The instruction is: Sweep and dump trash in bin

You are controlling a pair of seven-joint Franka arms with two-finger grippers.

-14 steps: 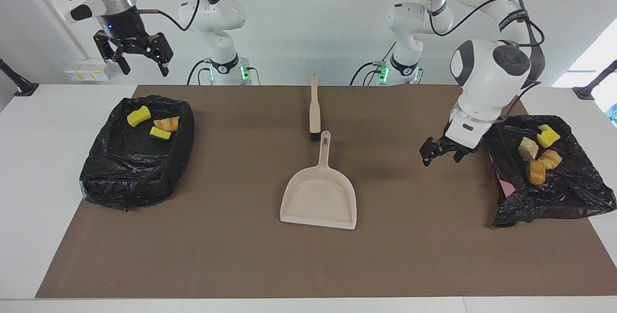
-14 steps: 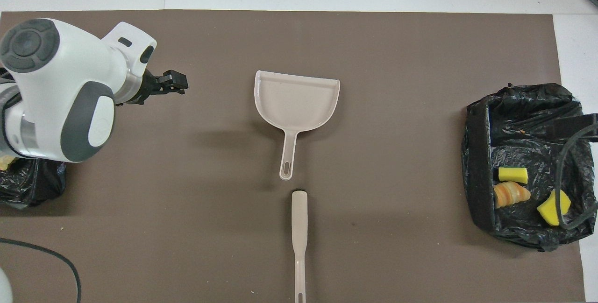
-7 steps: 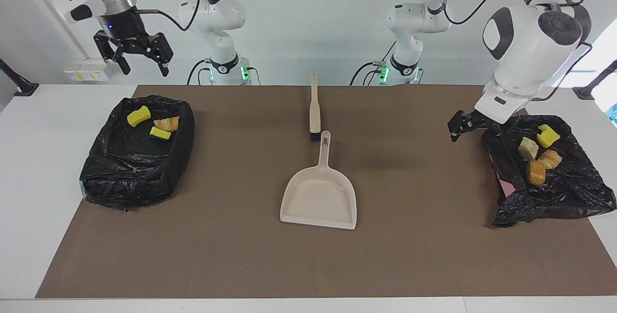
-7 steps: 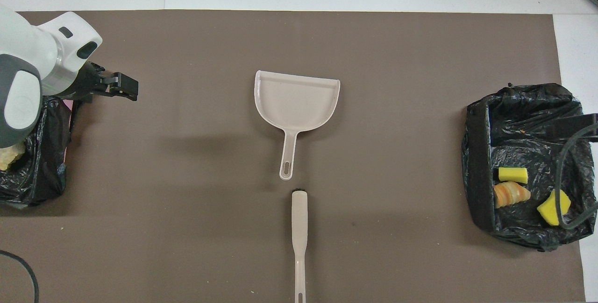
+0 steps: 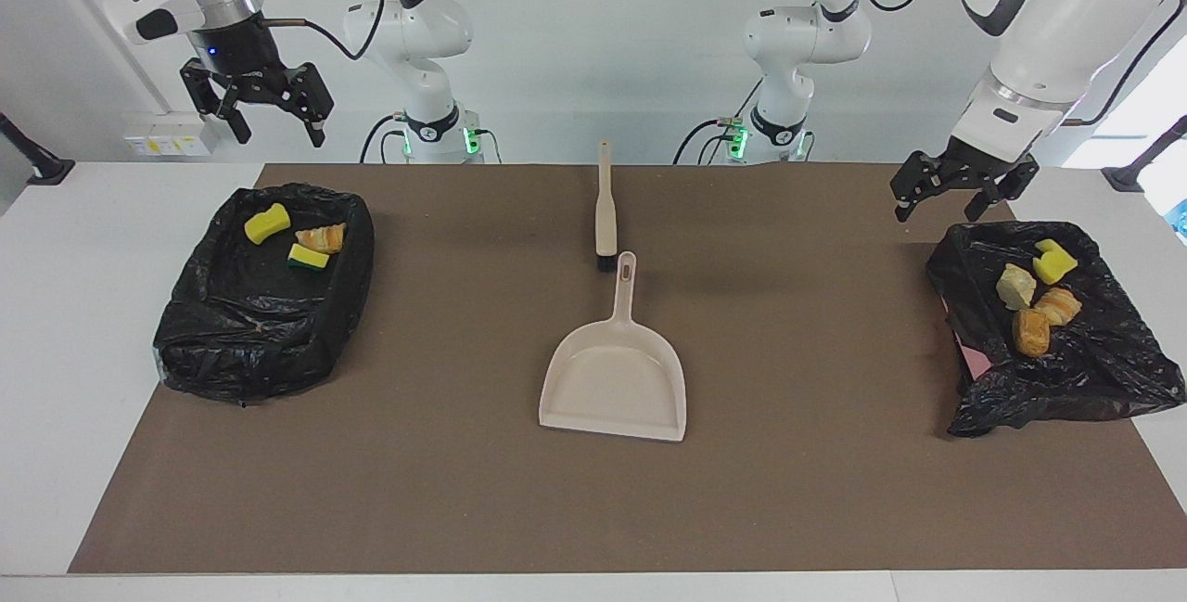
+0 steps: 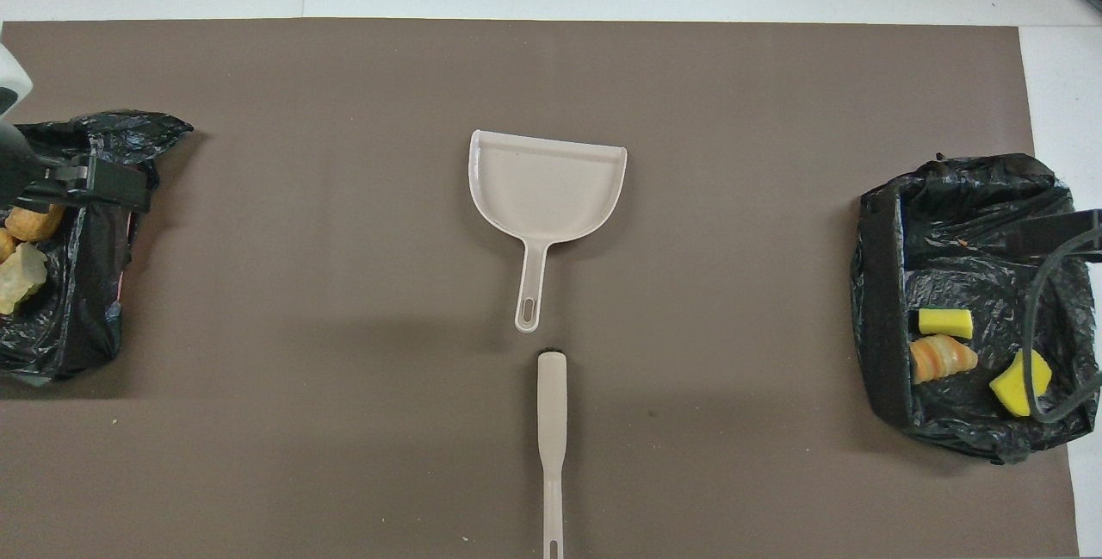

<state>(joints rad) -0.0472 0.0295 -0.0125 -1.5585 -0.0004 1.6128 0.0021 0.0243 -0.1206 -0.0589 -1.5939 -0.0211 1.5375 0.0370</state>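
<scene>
Left tool (image 5: 960, 189) hangs empty, fingers apart, above the worktop (image 5: 111, 324) just beside the bin (image 5: 1104, 379) at its own end. Right tool (image 5: 260, 101), also spread and empty, waits over the other bin (image 5: 232, 342). With the dustpan (image 5: 614, 384) as landmark, the brush (image 5: 606, 208) lies nearer the robots, set down as if finished. All 7 pieces of trash (image 5: 1031, 331) sit in the 2 bins.

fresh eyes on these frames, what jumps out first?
Two bins lined with black bags, one at the right arm's end and one at the left arm's end of the brown mat, hold all the trash: yellow sponge chunks and bread-like lumps. Mid-mat lies the empty beige dustpan, the brush just nearer the robots. The left gripper and right gripper hang open and empty above the bins.
</scene>
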